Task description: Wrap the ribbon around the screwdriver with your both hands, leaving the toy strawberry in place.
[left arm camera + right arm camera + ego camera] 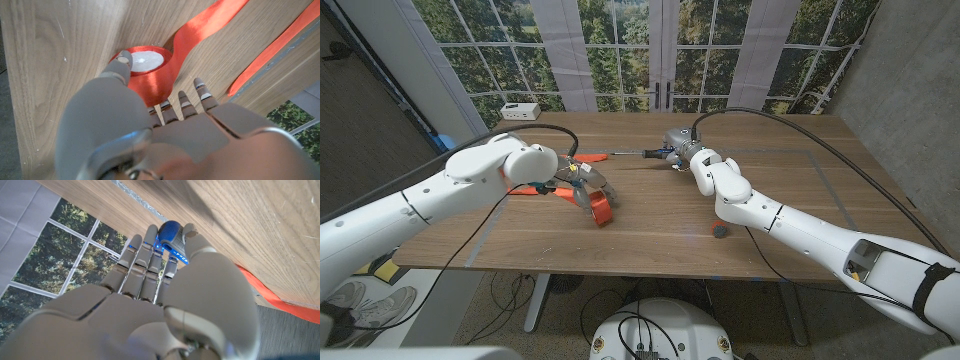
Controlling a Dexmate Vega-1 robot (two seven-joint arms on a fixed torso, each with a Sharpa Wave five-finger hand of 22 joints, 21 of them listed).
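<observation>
Toy strawberry (719, 231): nearest item, a small dark lump at about 5 o'clock from the table's (650, 215) centre, close to the front edge beside the right forearm, touched by neither hand.
Ribbon spool (602, 210): red-orange roll with a white core, at about 8 o'clock from centre; the left wrist view shows a flat strip running off it across the wood.
Left hand (582, 186): over the spool, thumb tip on the roll's rim (145, 62), the other fingers curled down at its side, so it grips the roll.
Loose ribbon (525, 189): more red band lies on the table at 9 o'clock, under the left wrist.
Right hand (692, 155): at about 12 o'clock, fingers closed round the screwdriver's blue handle (170, 237).
Screwdriver (632, 154): held above the wood, thin shaft pointing toward 9 o'clock from the right hand.
White box (520, 110): far corner, about 10 o'clock.
</observation>
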